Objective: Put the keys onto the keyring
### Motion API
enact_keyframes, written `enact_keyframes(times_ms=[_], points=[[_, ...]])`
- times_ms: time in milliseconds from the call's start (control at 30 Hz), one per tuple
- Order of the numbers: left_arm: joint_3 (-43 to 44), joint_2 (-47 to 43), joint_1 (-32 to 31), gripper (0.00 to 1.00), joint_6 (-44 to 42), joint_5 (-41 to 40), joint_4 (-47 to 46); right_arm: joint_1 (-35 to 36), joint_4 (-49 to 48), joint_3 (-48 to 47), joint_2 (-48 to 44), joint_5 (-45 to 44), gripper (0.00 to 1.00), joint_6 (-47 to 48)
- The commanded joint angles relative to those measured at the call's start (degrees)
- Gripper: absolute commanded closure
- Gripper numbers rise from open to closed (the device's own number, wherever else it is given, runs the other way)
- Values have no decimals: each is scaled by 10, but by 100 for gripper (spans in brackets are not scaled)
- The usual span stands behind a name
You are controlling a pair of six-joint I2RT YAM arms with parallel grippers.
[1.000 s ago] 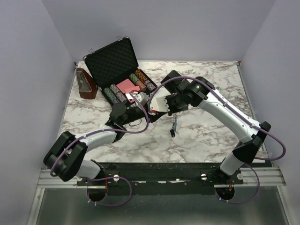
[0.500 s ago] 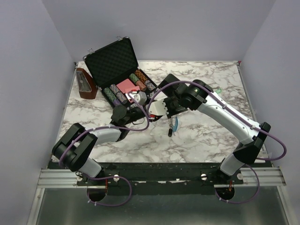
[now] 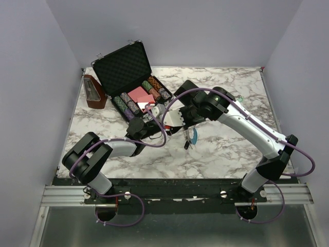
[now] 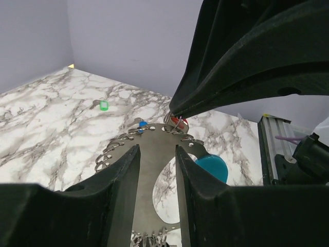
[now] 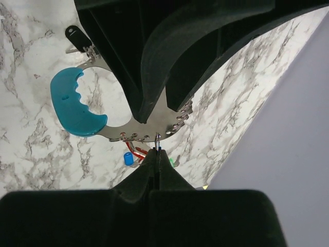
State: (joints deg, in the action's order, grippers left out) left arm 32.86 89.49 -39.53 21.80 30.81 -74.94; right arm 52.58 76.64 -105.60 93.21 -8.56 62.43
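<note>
The keyring (image 4: pixel 154 154) is a flat silver plate with small wire clips round its rim and a teal-blue curved grip (image 5: pixel 77 105). My left gripper (image 4: pixel 157 175) is closing on the plate's middle strip. My right gripper (image 5: pixel 158 149) is shut on a small metal clip at the plate's rim. A red key (image 5: pixel 136 152) and a blue key (image 5: pixel 128 158) sit right under that rim; I cannot tell if they hang from it. In the top view both grippers meet at the table's middle, and the keyring (image 3: pixel 191 136) dangles below the right gripper (image 3: pixel 179 122).
A green-headed key (image 4: pixel 104 105) lies apart on the marble, also in the top view (image 3: pixel 240 97). An open black case (image 3: pixel 134 82) with poker chips stands behind the grippers. A brown box (image 3: pixel 94 92) is at the back left. A black tag (image 5: pixel 78 35) hangs off the keyring.
My left arm has swung right and closed in on the keyring. My right gripper has barely moved.
</note>
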Motion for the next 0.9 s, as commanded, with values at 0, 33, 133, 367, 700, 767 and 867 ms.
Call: enact_keyframes(times_ms=[0, 33, 133, 367, 700, 767, 867], points=[[4, -14, -17, 59, -56, -35, -48, 6, 49, -21, -18, 10, 100, -6], [4, -14, -19, 59, -59, -37, -46, 7, 48, -22, -17, 12, 100, -6], [4, -13, -21, 59, -63, -44, -49, 6, 49, -23, -16, 14, 100, -7], [8, -11, -29, 60, -66, -51, -59, 6, 48, -24, -15, 19, 100, -10], [-8, 0, -35, 62, -47, -31, -108, 6, 49, -32, -11, 23, 100, -16], [-21, 2, -35, 62, -44, -38, -130, 6, 48, -31, -12, 25, 100, -18], [-40, 6, -35, 62, -37, -52, -158, 5, 47, -29, -15, 28, 100, -21]])
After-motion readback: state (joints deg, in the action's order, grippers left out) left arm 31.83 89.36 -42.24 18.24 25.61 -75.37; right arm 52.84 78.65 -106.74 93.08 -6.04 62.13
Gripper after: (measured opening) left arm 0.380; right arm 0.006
